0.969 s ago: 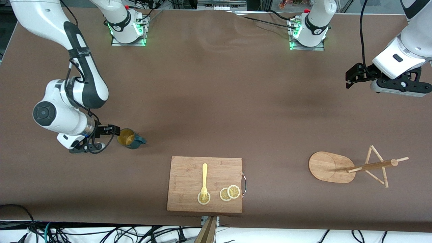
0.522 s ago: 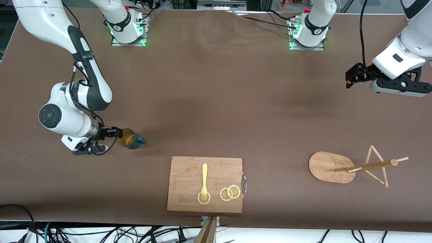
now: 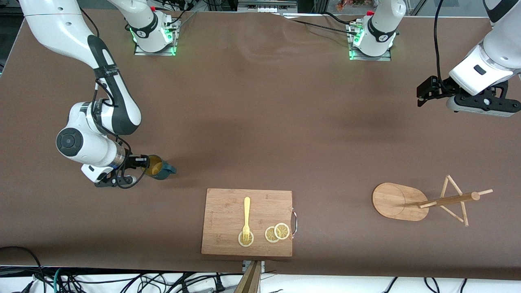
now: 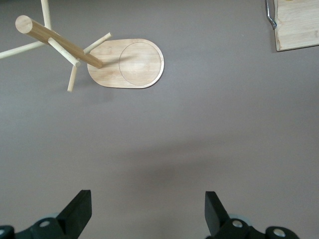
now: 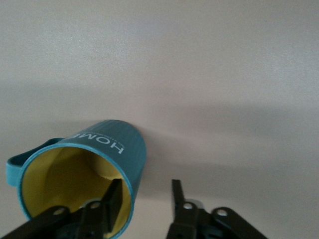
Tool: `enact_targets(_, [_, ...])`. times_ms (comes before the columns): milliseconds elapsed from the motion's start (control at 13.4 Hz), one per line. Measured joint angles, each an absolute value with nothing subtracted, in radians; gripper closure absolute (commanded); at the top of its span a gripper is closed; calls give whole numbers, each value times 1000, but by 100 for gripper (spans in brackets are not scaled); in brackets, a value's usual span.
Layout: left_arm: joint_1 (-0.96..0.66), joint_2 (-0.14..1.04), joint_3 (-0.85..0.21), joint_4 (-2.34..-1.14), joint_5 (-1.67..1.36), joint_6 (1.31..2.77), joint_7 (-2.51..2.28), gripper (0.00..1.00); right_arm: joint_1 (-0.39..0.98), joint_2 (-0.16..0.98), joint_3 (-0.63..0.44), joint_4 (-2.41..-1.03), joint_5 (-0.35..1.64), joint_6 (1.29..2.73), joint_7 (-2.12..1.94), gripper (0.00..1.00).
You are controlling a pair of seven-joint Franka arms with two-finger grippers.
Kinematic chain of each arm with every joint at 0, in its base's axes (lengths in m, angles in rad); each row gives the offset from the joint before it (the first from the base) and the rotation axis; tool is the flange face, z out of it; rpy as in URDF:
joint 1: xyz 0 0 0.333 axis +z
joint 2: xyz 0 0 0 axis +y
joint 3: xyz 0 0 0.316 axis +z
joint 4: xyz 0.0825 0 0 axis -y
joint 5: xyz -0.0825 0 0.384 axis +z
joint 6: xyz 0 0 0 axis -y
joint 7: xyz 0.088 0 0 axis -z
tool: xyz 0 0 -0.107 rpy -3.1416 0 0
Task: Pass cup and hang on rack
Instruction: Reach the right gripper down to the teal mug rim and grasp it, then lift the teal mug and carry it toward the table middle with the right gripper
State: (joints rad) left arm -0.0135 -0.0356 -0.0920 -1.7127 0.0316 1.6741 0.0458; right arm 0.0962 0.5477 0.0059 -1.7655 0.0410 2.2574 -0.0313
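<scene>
The cup point(image 3: 158, 168), dark teal and ribbed with a mustard-yellow inside, stands upright on the table near the right arm's end, mouth up. My right gripper point(image 3: 141, 164) is open at its rim: in the right wrist view point(image 5: 145, 191), one finger point(image 5: 112, 198) is inside the cup point(image 5: 107, 144) and the other outside, the wall between them. The rack point(image 3: 431, 200), a light wooden mug tree, stands toward the left arm's end; it also shows in the left wrist view point(image 4: 124, 63). My left gripper point(image 3: 423, 92) waits open and empty above the table point(image 4: 148, 209).
A rectangular wooden cutting board point(image 3: 228, 207) with a metal handle lies near the front camera's edge, midway along the table. On it are a yellow fork point(image 3: 246, 215) and three lemon slices point(image 3: 276, 232). Cables hang along the table's near edge.
My right gripper has slid toward the cup, so that one finger now sits inside its mouth. The cup, the rack and the left arm have not moved.
</scene>
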Motion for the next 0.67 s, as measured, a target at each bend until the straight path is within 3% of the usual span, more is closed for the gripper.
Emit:
enact_targets(75, [-14,-36,-92,-1713,32,1674,46,0,96,548,6,-1765,41,2258,-31,98])
enact_targets(149, [-14,-36,-92,-1713,32,1674,46,0,96,548,6,-1765,41,2258,-31,100])
enact_targets(671, [-14,-36,-92,-1713,32,1674,46,0,162,548,11,-1736,41,2244,-25,100])
